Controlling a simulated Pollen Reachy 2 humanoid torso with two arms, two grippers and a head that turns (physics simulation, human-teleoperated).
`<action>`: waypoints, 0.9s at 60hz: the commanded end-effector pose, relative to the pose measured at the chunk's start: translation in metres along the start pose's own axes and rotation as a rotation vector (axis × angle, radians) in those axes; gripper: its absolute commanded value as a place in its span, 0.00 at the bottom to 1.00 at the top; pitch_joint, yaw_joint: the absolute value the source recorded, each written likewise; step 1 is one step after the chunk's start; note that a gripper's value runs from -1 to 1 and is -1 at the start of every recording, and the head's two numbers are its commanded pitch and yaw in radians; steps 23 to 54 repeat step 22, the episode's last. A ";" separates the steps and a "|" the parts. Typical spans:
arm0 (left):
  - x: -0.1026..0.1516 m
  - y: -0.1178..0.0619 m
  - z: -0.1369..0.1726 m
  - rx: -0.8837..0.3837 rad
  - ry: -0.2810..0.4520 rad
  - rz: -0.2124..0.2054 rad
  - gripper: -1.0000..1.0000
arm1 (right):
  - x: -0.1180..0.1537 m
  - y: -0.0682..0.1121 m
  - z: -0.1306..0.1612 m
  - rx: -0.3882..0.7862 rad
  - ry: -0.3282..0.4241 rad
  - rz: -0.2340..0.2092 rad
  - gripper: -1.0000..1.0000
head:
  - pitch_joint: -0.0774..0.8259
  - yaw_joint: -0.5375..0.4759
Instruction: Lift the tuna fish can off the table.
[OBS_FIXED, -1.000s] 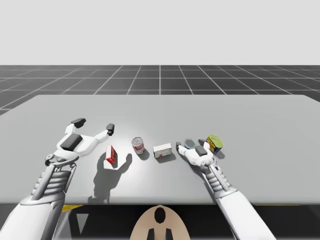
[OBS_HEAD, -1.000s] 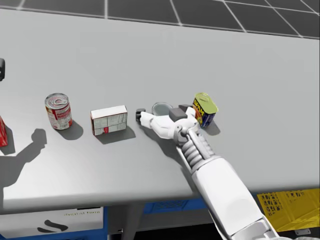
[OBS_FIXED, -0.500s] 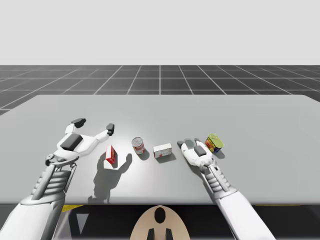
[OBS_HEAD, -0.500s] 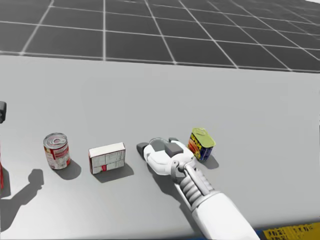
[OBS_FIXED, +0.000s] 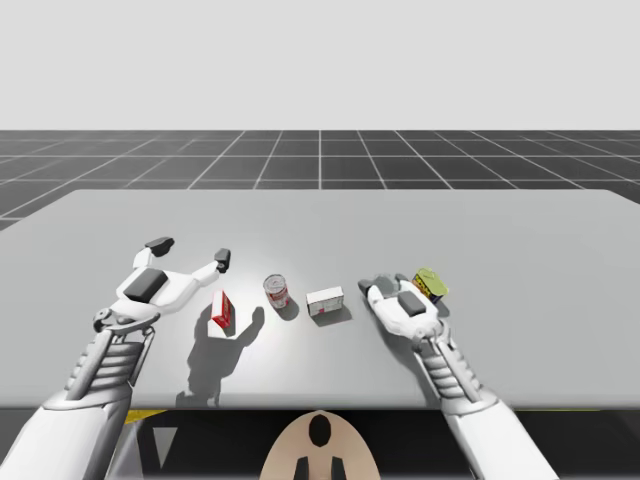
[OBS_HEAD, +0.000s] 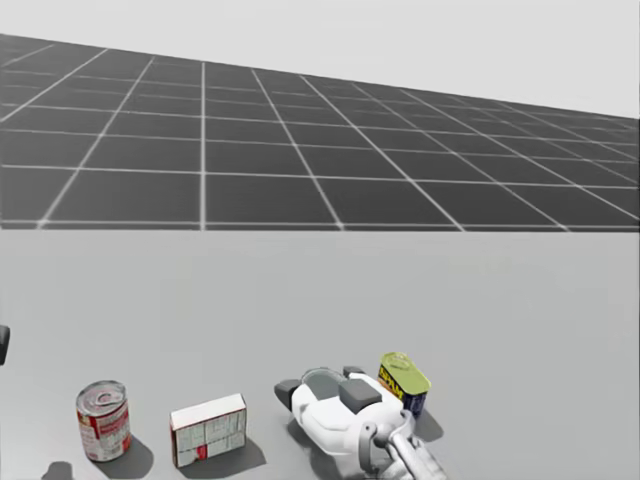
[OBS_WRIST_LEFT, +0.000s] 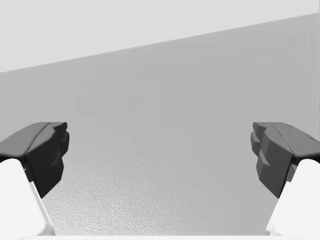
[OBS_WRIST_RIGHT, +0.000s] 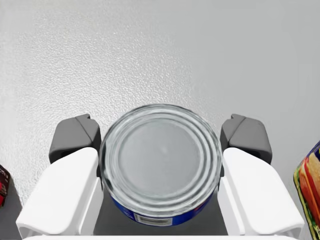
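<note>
The tuna can (OBS_WRIST_RIGHT: 161, 162) is a low round tin with a ribbed silver lid and a blue side. It sits between the fingers of my right gripper (OBS_WRIST_RIGHT: 161, 135), and both fingers press its sides, so the gripper is shut on it. In the high view the right gripper (OBS_FIXED: 381, 288) sits right of centre, with the can (OBS_FIXED: 380, 283) mostly hidden inside it. In the head view the can's rim (OBS_HEAD: 316, 377) peeks out of that gripper (OBS_HEAD: 320, 384). I cannot tell whether the can is clear of the table. My left gripper (OBS_FIXED: 190, 252) hovers open at the left, holding nothing (OBS_WRIST_LEFT: 160, 155).
A blue can with a yellow top (OBS_FIXED: 430, 286) stands close to the right gripper's right side. Left of that gripper are a white box (OBS_FIXED: 325, 300), a red and white can (OBS_FIXED: 276, 291) and a red box (OBS_FIXED: 221, 311). The grey table (OBS_FIXED: 500, 230) stretches bare behind them.
My right gripper's fingers have closed in on the tuna can, and the hand has shifted slightly right. My head has turned upward. The left arm has stayed put.
</note>
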 end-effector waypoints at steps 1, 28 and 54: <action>0.000 0.000 0.000 -0.005 -0.001 -0.002 0.00 | 0.047 0.008 0.022 0.028 -0.127 -0.013 1.00 | 0.44 0.28; 0.002 0.002 0.000 -0.009 -0.009 0.006 0.00 | 0.148 0.009 0.094 -0.014 -0.478 0.042 1.00 | 0.42 0.28; 0.002 0.002 0.000 -0.009 -0.009 0.006 0.00 | 0.148 0.009 0.094 -0.014 -0.478 0.042 1.00 | 0.42 0.28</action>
